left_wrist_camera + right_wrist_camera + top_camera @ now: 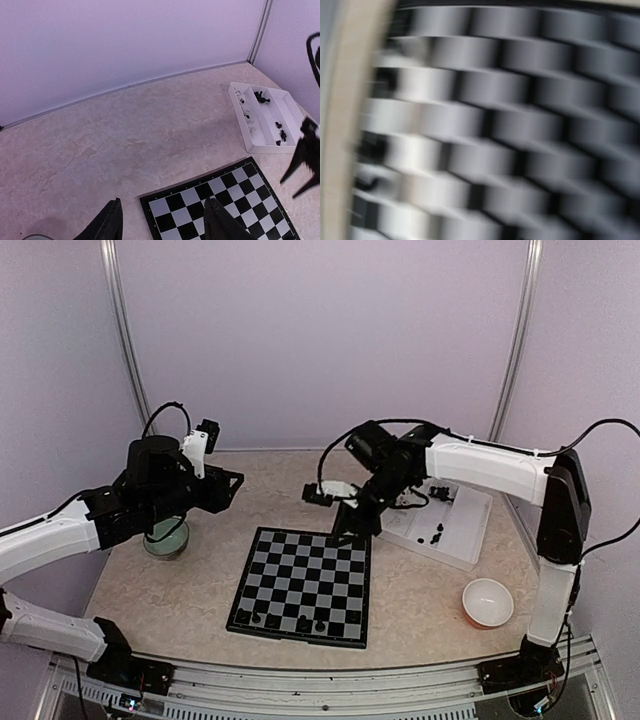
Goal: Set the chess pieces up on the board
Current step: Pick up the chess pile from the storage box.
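The board [300, 575] lies at the table's middle; it also shows in the left wrist view [240, 192] and, badly blurred, fills the right wrist view [495, 125]. Several black chess pieces [272, 621] stand along its near row. More black pieces [437, 532] lie in the white tray [470, 530], which the left wrist view [250, 137] also shows with pieces [259, 95]. My right gripper [345, 532] hangs over the board's far right edge; in the left wrist view [289, 188] its fingers look spread with nothing between them. My left gripper [162, 227] is open and empty, raised off the board's far left corner.
A green round dish [165, 538] sits under my left arm at the left. A white bowl with an orange outside [488, 602] stands at the near right. A few white pieces lie in the tray's left compartment [242, 100]. Walls close the back and sides.
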Robot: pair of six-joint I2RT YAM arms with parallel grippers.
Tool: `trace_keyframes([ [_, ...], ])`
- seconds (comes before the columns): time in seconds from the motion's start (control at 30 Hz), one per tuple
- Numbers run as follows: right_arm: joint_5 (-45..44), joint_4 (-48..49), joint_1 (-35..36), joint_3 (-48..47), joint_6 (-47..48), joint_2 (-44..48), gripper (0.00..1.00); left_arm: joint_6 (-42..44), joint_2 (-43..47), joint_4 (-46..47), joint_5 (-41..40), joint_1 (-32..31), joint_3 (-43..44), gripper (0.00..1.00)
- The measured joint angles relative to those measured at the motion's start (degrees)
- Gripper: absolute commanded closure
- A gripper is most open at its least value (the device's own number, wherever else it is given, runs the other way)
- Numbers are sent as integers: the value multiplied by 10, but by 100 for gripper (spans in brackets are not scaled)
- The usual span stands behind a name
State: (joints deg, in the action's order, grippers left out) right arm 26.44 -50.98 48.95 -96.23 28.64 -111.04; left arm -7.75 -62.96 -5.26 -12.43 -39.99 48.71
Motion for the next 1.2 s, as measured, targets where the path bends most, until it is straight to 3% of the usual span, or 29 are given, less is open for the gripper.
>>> trace_keyframes([
  [0.23, -43, 16, -236, 32, 5, 50, 74, -11, -79, -7, 46, -29, 45, 45],
  [0.43, -113, 29, -353, 25, 12, 10, 74, -13, -148, -8, 87, -57, 85, 45],
  [0.73, -217, 27, -388, -96, 29, -156, 67, -12, -178, -8, 123, -75, 103, 45],
  [0.97, -256, 18, -391, -167, 33, -204, 65, -12, -178, -8, 133, -75, 103, 45],
  [1.2, -272, 8, -393, -170, 35, -212, 65, -12, -178, -8, 135, -75, 103, 45],
])
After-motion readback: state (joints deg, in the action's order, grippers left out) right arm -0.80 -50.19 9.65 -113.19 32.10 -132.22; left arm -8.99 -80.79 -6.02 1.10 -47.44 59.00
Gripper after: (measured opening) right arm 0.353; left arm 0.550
